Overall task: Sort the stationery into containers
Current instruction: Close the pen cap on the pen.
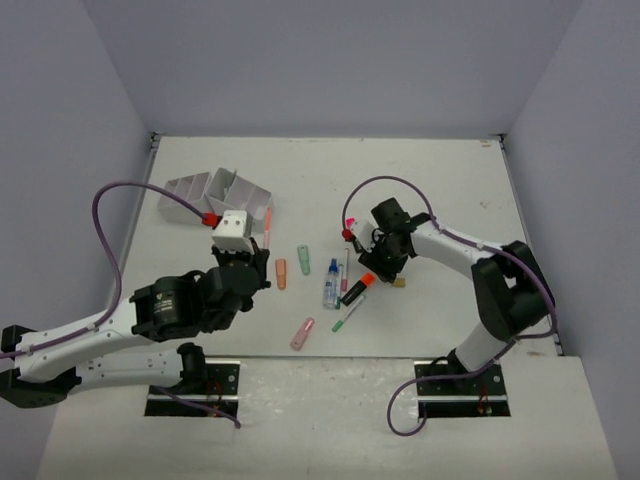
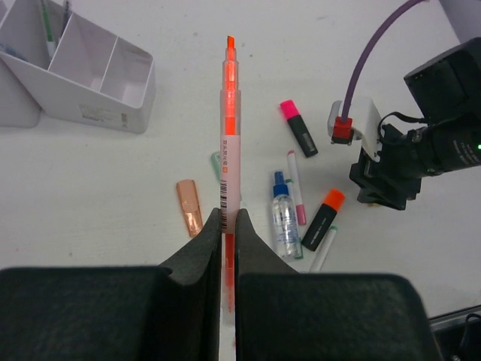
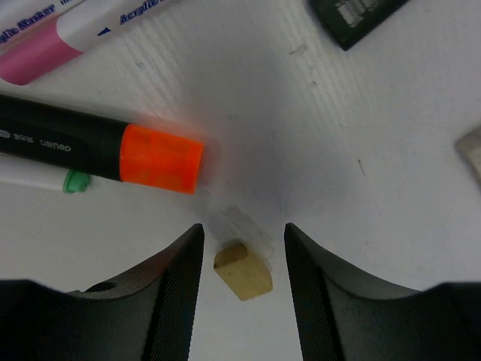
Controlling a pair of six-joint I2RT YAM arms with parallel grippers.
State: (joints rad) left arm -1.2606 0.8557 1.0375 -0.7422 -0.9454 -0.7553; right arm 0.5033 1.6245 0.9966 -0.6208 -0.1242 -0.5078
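With the left jaws clamped on the tail of an orange pen [image 2: 229,113] near the white organiser [image 2: 98,83], and the right jaws apart astride a tan eraser [image 3: 243,269] on the desk [image 3: 361,113], an off-centre squeeze could flick the small eraser away.

Left pincer [image 2: 224,219] tight shut; right pincer [image 3: 244,232] apart, seemingly angled downward.

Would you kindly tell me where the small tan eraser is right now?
In the right wrist view, the tan eraser lies on the table between the parted fingers of the right gripper, touching neither, close to the orange cap of the black highlighter.
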